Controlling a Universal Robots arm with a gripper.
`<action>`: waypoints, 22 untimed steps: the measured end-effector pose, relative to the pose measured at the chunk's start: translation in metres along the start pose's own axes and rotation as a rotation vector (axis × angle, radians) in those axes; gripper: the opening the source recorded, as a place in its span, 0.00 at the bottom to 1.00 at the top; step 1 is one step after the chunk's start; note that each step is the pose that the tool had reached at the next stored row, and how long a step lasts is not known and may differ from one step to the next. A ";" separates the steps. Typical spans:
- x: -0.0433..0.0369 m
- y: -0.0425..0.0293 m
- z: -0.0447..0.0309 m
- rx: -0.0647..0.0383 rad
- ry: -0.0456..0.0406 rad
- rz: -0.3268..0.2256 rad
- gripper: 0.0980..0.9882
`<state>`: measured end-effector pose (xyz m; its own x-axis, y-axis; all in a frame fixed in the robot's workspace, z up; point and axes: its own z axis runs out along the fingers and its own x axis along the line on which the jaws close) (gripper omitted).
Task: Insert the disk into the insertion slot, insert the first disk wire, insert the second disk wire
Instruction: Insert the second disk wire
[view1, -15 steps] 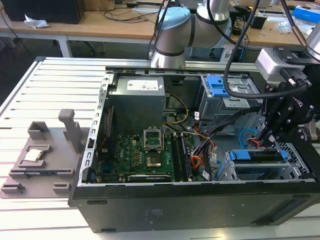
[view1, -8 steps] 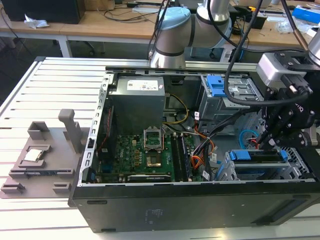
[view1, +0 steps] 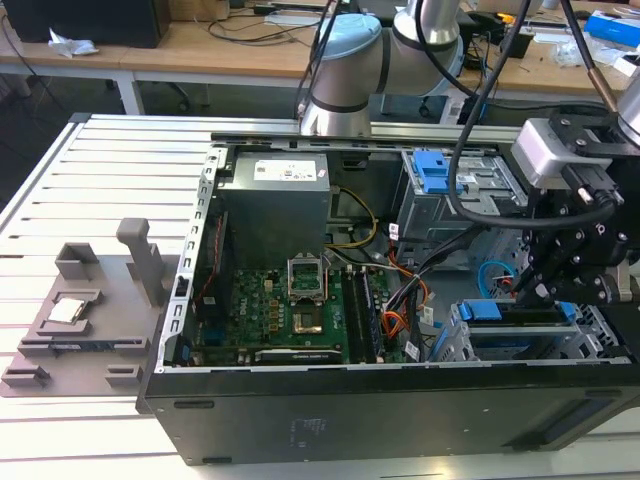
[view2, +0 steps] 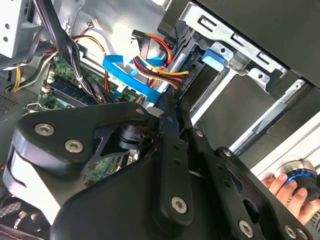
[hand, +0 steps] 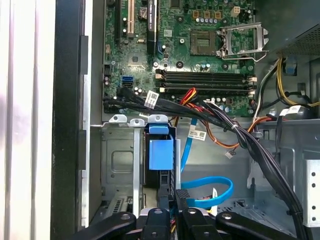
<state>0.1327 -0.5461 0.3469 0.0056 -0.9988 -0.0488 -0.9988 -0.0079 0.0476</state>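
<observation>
- Gripper (hand: 172, 197) nearest cam, fingers closed together at disk's (hand: 160, 154) rear edge, can't tell if grasping anything.
- Disk sits in insertion slot (hand: 118, 165).
- Second disk wire (hand: 212, 189) loops just beside.

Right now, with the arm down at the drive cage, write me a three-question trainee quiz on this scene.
1. True or false: the disk, in its blue carrier, already sits in the insertion slot.
2. Choose one. The second disk wire is: A) lying on the grey tray; B) looped beside the slot, inside the case; C) draped over the power supply.
3. Fill the blank: in the exterior view, the hand hangs over the case's end at that view's ___.

Key: 1 true; 2 B; 3 right.
</observation>
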 end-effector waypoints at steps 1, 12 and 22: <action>0.0001 0.0000 0.0010 0.000 -0.0004 0.000 0.07; 0.0033 -0.0002 0.0095 0.000 -0.0057 0.000 0.07; 0.0039 -0.0001 0.0084 0.000 -0.0070 0.000 0.15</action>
<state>0.1324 -0.5496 0.3383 0.0057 -0.9984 -0.0558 -0.9988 -0.0083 0.0475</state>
